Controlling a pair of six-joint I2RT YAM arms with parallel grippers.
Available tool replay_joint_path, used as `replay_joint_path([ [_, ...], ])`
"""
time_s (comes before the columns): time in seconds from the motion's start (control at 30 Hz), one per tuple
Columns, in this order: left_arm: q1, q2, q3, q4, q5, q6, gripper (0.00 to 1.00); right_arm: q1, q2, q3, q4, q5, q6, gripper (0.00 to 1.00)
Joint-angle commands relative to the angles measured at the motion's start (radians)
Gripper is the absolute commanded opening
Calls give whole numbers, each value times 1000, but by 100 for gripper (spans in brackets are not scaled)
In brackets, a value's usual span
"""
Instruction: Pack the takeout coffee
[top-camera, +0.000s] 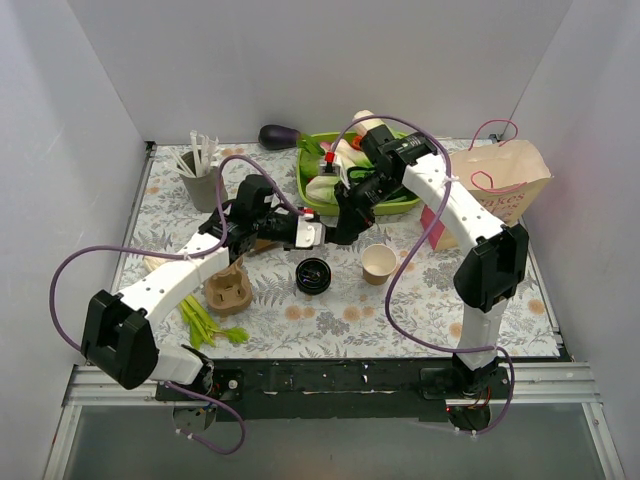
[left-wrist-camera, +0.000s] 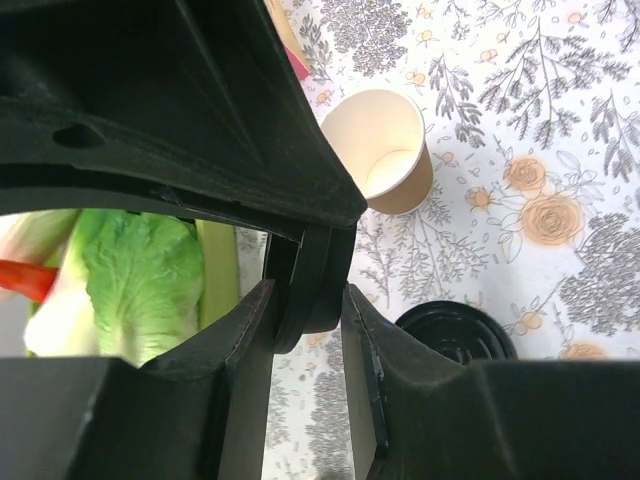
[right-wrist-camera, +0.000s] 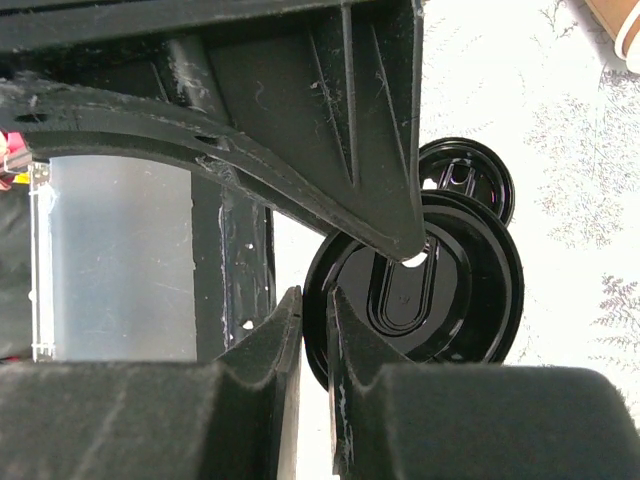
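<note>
One open tan paper cup (top-camera: 379, 263) stands upright and lidless on the floral mat; it also shows in the left wrist view (left-wrist-camera: 385, 150). A black lid (top-camera: 313, 275) lies flat on the mat to its left, and it shows in both wrist views (left-wrist-camera: 455, 335) (right-wrist-camera: 470, 175). A second black lid (left-wrist-camera: 312, 285) (right-wrist-camera: 450, 300) is held in the air above the mat, on edge. My left gripper (top-camera: 318, 236) (left-wrist-camera: 308, 295) is shut on it. My right gripper (top-camera: 340, 232) (right-wrist-camera: 315, 300) pinches its rim from the other side.
A brown pulp cup tray (top-camera: 227, 290) sits at the left, with celery beside it. A grey cup of white sticks (top-camera: 200, 170), a green tray of food (top-camera: 310, 195) and an eggplant (top-camera: 278, 135) stand at the back. A paper bag (top-camera: 500, 185) stands at the right.
</note>
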Motion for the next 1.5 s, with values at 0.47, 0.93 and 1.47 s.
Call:
replay_joint_path([
  [0.47, 19, 206, 151, 151, 139, -1109, 6, -232, -563, -677, 766, 648, 204, 40],
  [0.93, 62, 335, 59, 482, 297, -1655, 6, -234, -505, -963, 929, 900, 87, 8],
  [1.47, 76, 356, -13, 494, 294, -1700, 7, -163, -339, -923, 838, 637, 203, 4],
])
